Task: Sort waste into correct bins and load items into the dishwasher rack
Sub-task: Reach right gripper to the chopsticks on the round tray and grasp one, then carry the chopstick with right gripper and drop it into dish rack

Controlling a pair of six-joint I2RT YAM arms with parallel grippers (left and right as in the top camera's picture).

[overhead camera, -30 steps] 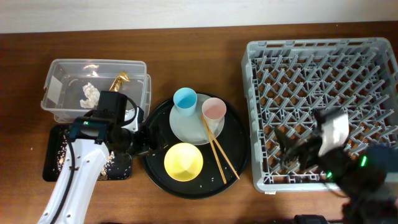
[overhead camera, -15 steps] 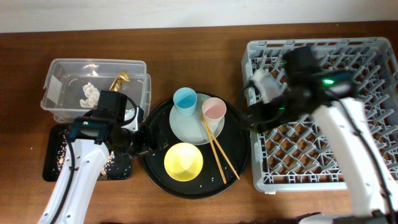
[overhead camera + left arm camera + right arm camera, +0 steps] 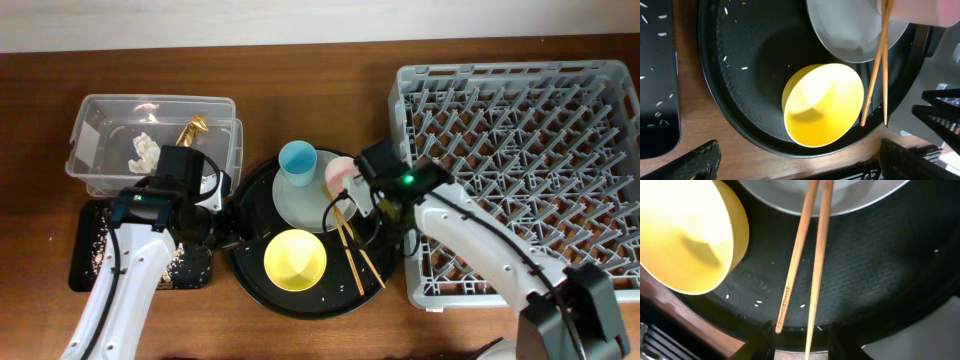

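The big grey dishwasher rack [image 3: 560,120] sits beside the round black tray [image 3: 300,302], on the right arm's side, and nothing is in it yet. On the tray are the grey-green plate [image 3: 300,205], the yellow bowl [image 3: 295,260] near the tray's front edge, and the wooden chopsticks [image 3: 819,255], which lean from the plate down onto the tray floor. The right gripper [image 3: 797,342] hangs low over the tray, fingers apart, above the middle of the chopsticks. The left gripper [image 3: 797,156] hangs at the tray's other edge, fingers wide apart, holding nothing. The chopsticks are thin and a little spread, so the fingers may pinch only one, and the other could roll away or bump the bowl.
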